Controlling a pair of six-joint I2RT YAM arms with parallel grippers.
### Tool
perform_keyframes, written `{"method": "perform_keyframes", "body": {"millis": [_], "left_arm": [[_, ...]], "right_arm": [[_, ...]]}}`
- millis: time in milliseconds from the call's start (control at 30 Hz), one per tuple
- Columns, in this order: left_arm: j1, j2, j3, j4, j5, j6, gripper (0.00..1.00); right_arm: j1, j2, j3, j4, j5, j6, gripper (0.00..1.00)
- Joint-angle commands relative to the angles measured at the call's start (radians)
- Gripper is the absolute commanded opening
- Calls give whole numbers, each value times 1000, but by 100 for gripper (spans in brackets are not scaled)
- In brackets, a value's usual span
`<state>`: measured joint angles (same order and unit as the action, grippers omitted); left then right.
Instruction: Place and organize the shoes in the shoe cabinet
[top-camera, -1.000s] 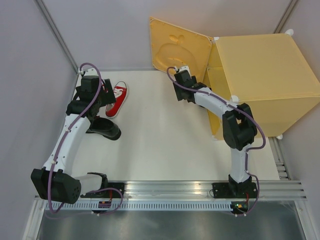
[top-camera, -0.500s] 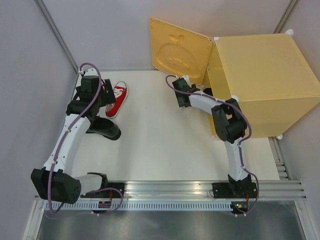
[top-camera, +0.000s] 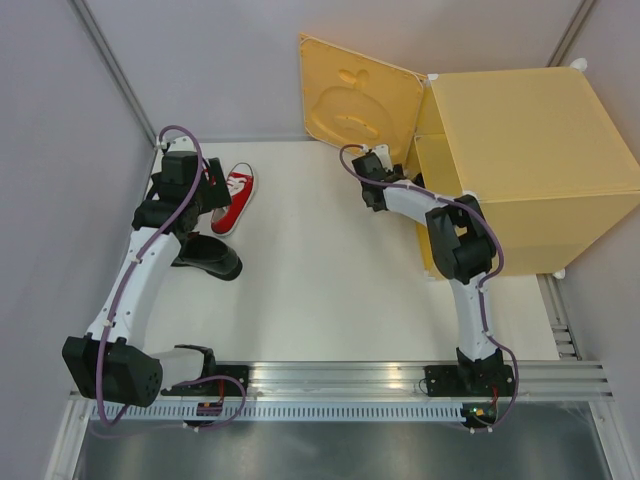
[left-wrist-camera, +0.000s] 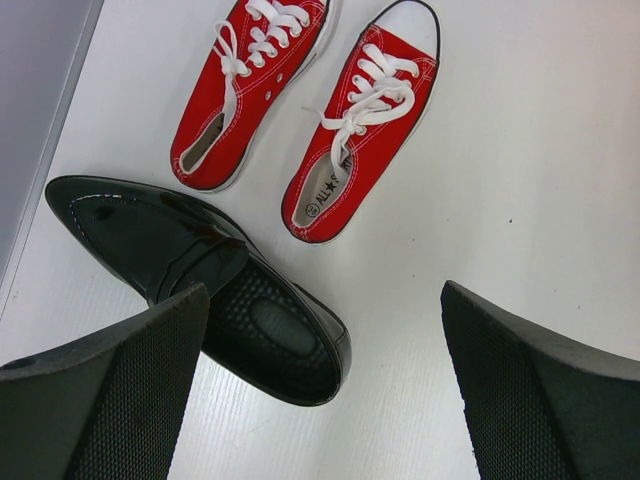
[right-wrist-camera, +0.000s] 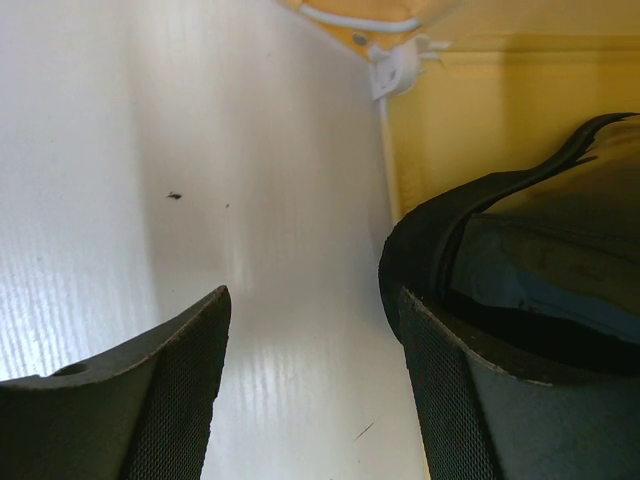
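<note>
Two arms at work on the shoe task. The left gripper (left-wrist-camera: 322, 300) hangs over the left side of the table (top-camera: 320, 260) with its jaws spread as wide as they go and nothing between them. We read this as a pre-grasp pose. A black shoe (left-wrist-camera: 190, 270) lies directly beneath, heel opening up, and that raised rim offers the easiest edge to pinch. The red sneakers (left-wrist-camera: 365, 130) sit side by side just beyond it, soles down and toes pointing away, so either could be taken the same way.

The right gripper (right-wrist-camera: 315, 300) is low at the mouth of the cabinet (top-camera: 530, 150), whose door (top-camera: 355, 105) stands swung back and clear of the opening. Its jaws are apart, with only bare table showing between them. The second black shoe (right-wrist-camera: 540, 270) lies just beside the right finger, against the yellow interior. We cannot tell whether finger and shoe touch.

We judge that one shoe is at or inside the cabinet, and three are not yet stored.
</note>
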<state>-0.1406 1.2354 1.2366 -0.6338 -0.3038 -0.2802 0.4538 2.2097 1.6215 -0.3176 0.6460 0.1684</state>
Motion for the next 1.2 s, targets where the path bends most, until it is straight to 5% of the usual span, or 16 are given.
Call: {"method": "perform_keyframes", "body": {"millis": [0, 733, 1167], "left_arm": [[7, 6, 6, 20, 22, -37, 100], [13, 9, 6, 17, 31, -40, 100], [19, 3, 8, 17, 43, -47, 100]], "right_arm": [[-38, -19, 6, 28, 101, -3, 73], [-81, 28, 46, 34, 27, 28, 76], [-37, -182, -92, 149, -301, -81, 82]]}}
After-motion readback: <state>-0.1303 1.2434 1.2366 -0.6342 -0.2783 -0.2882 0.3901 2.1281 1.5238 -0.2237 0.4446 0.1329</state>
